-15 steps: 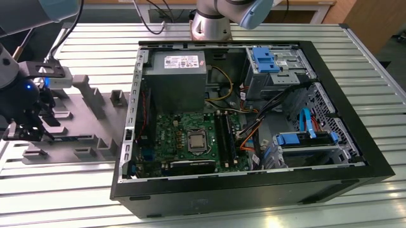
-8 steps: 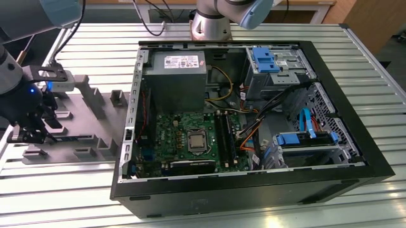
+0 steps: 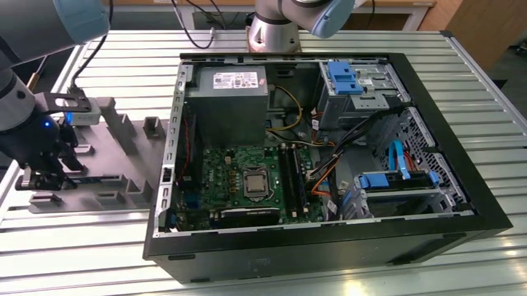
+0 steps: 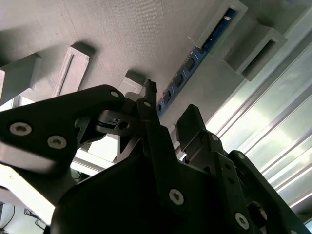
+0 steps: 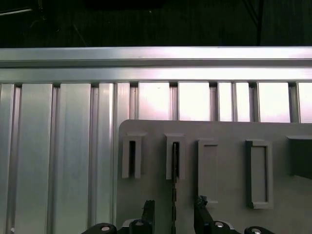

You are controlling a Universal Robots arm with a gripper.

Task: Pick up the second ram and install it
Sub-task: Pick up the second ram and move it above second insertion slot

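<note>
The arm (image 3: 16, 92) is built of silver-grey tubes, and a round base (image 3: 274, 34) of the same metal is seen at the table's far edge. Its rounded joint housings are closed with light blue caps (image 3: 82, 18). Black cables (image 3: 86, 61) are strung along it. The wrist is dark and marked by a small blue light (image 3: 47, 123). The gripper (image 3: 43, 179) is matte black. In the second wrist view the gripper (image 4: 170, 105) is seen to be made of flat, angular links (image 4: 63, 122) fastened with bright round screws (image 4: 176, 196), and its fingers (image 4: 147, 109) are narrow and tapered. In the first wrist view the gripper (image 5: 174, 207) is shown as two blunt black tips with silver screw heads below them.
</note>
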